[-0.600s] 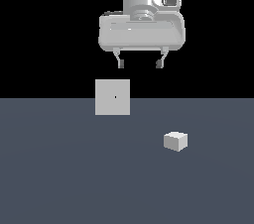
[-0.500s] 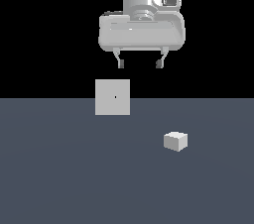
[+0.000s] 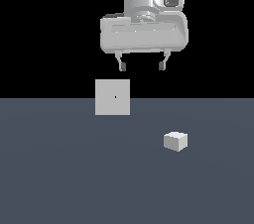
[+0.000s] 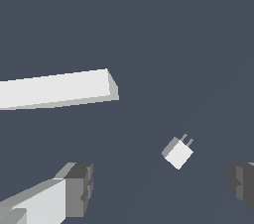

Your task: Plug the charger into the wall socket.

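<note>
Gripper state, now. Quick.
Gripper: open and empty, fingers spread wide, above the floor; the charger lies untouched on the floor.

- Flat, even simulator light is seen across both views; no glare, blur or edge distortion is recorded.
- The charger (image 3: 175, 141) is lit brightest on top, its sides slightly greyer.
- No cast shadow is visible on the slate-grey floor (image 3: 59, 178).
- The backdrop behind the gripper (image 3: 141, 66) is rendered pure black.
</note>
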{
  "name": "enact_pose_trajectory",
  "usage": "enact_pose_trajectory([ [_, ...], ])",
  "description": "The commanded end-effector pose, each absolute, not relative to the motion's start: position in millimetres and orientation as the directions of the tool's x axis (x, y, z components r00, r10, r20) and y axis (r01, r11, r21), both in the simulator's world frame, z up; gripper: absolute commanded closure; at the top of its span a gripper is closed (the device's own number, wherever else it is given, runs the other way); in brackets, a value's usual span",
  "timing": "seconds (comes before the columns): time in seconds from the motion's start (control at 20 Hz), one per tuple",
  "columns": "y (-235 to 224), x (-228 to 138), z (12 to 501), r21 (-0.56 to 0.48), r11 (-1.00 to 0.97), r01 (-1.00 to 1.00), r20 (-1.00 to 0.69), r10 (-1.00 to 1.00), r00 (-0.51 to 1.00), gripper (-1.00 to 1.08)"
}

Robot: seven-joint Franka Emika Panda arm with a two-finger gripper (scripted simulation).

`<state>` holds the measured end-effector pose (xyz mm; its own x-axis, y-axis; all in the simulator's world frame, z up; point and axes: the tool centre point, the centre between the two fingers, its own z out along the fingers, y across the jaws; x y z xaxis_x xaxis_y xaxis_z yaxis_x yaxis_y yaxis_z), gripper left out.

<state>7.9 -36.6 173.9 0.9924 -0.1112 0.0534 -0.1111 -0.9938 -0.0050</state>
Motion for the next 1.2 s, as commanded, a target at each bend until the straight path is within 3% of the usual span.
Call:
enact_pose_trajectory([
  [0.0,-39,6,170,0.000,-0.991,-0.135,0.069,-0.135,0.988,-0.92],
  [1.15,-72,-22,113,0.030,-0.872,-0.489,0.304,-0.458,0.835,-0.92],
])
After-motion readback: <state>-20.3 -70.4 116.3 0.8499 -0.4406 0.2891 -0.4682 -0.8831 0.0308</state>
